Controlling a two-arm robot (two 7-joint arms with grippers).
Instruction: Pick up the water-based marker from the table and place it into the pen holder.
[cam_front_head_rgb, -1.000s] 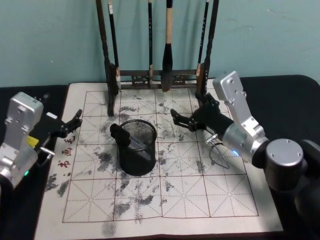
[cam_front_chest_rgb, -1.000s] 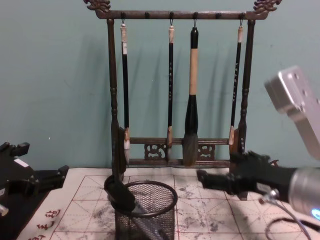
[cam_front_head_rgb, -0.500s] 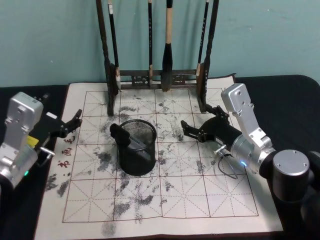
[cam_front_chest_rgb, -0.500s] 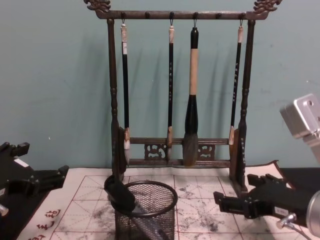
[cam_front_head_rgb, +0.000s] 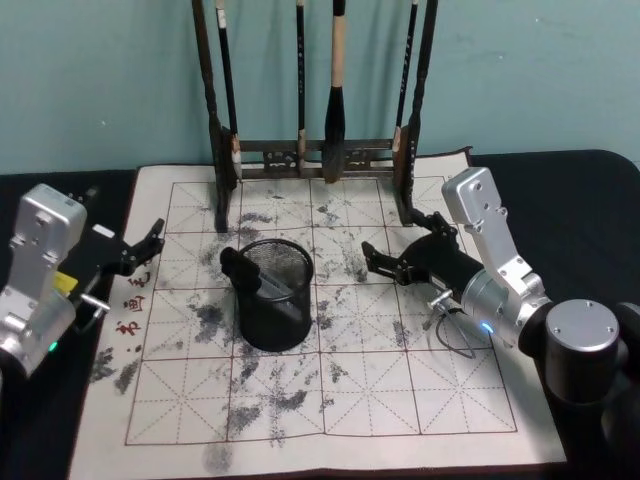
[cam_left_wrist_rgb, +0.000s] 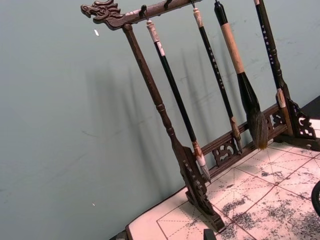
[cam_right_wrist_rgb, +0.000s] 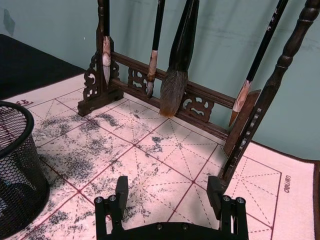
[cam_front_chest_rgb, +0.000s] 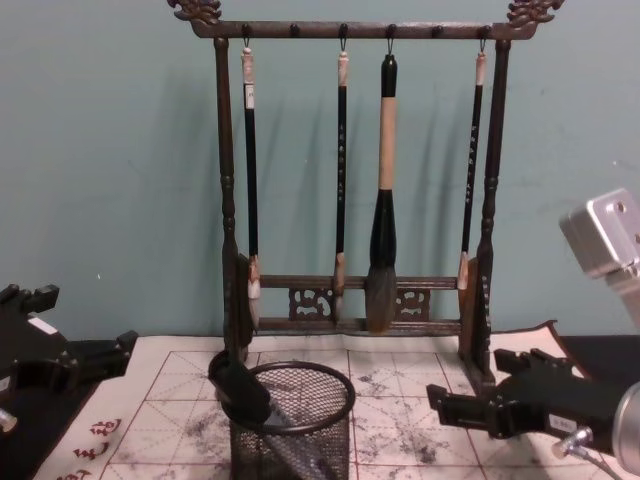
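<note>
The water-based marker leans inside the pen holder (cam_front_head_rgb: 285, 322), its black cap (cam_front_head_rgb: 236, 264) sticking out over the left rim and part of the grey barrel (cam_front_head_rgb: 272, 288) visible through the mesh. In the chest view the cap (cam_front_chest_rgb: 240, 388) rests on the holder's rim (cam_front_chest_rgb: 345, 398). My right gripper (cam_front_head_rgb: 392, 240) hovers open and empty over the mat, to the right of the holder and apart from it; its fingers (cam_right_wrist_rgb: 121, 189) spread wide in the right wrist view, with the mesh holder (cam_right_wrist_rgb: 15, 165) off to one side. My left gripper (cam_front_head_rgb: 150, 241) is open and parked at the mat's left edge.
A tall dark wooden brush rack (cam_front_head_rgb: 320, 155) with several hanging calligraphy brushes (cam_front_chest_rgb: 383, 200) stands at the back of the cream gridded mat (cam_front_head_rgb: 330, 400). Its right post (cam_right_wrist_rgb: 260, 100) is close beyond my right gripper. A thin cable loop (cam_front_head_rgb: 450, 335) hangs under the right wrist.
Over the last second my right gripper drew back to the right and lower, away from the pen holder. It has held still for the last half second. The left arm stayed put.
</note>
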